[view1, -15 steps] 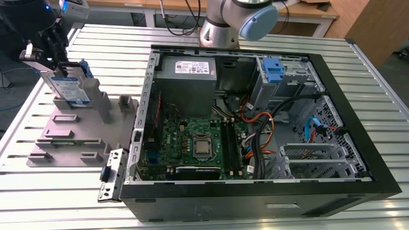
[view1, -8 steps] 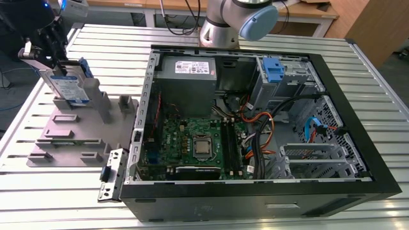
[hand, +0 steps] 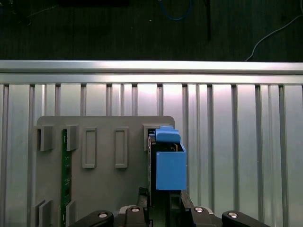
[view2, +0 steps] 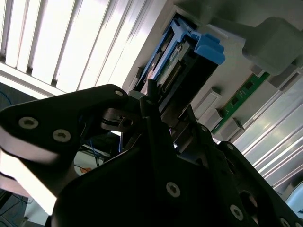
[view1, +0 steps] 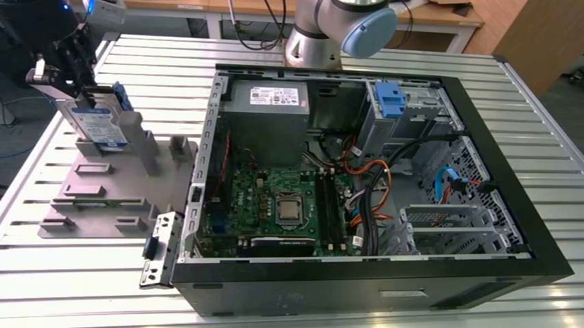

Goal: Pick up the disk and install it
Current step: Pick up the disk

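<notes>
The disk (view1: 96, 119) stands on edge in a slot of the grey holder (view1: 100, 198), at the exterior view's left, beside the open computer case (view1: 511, 205). It is silver with a white-and-blue label and blue side rails. My gripper (view1: 68, 92) is at its upper end, shut on it. In the first wrist view the blue rail of the disk (hand: 169, 165) runs up from between the black fingers (hand: 183, 202), with the gripper (hand: 163, 203) around it. In the second wrist view the gripper (view2: 158, 101) clamps the disk (view2: 208, 49) edge-on.
A green memory stick (hand: 66, 175) stands in another slot of the holder. Inside the case are a grey power-supply box (view1: 273, 96), a motherboard (view1: 273, 205), loose cables (view1: 374, 171) and a blue bracket (view1: 390, 99) in the drive bay. The arm's base (view1: 315, 34) stands behind the case.
</notes>
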Robot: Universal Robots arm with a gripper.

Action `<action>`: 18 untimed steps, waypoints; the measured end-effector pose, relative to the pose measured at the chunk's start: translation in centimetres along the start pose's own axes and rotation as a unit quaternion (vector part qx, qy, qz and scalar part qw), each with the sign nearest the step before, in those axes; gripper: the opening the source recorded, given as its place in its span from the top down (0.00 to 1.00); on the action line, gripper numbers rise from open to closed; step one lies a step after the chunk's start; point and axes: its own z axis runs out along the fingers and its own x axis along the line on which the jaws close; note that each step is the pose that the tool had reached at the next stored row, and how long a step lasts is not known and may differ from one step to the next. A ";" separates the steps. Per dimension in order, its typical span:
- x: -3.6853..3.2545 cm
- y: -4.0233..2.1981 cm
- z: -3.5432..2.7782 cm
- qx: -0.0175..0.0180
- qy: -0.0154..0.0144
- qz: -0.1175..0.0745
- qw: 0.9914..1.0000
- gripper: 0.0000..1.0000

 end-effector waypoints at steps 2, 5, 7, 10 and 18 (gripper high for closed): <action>0.00 0.00 0.00 0.000 0.000 0.000 1.000 0.65; 0.00 0.00 -0.01 0.001 0.000 0.017 1.000 0.65; 0.00 0.00 -0.01 0.001 0.000 0.020 1.000 0.65; 0.00 0.00 0.00 0.001 0.000 0.020 1.000 0.65; 0.00 0.00 0.00 0.001 0.000 0.017 1.000 0.65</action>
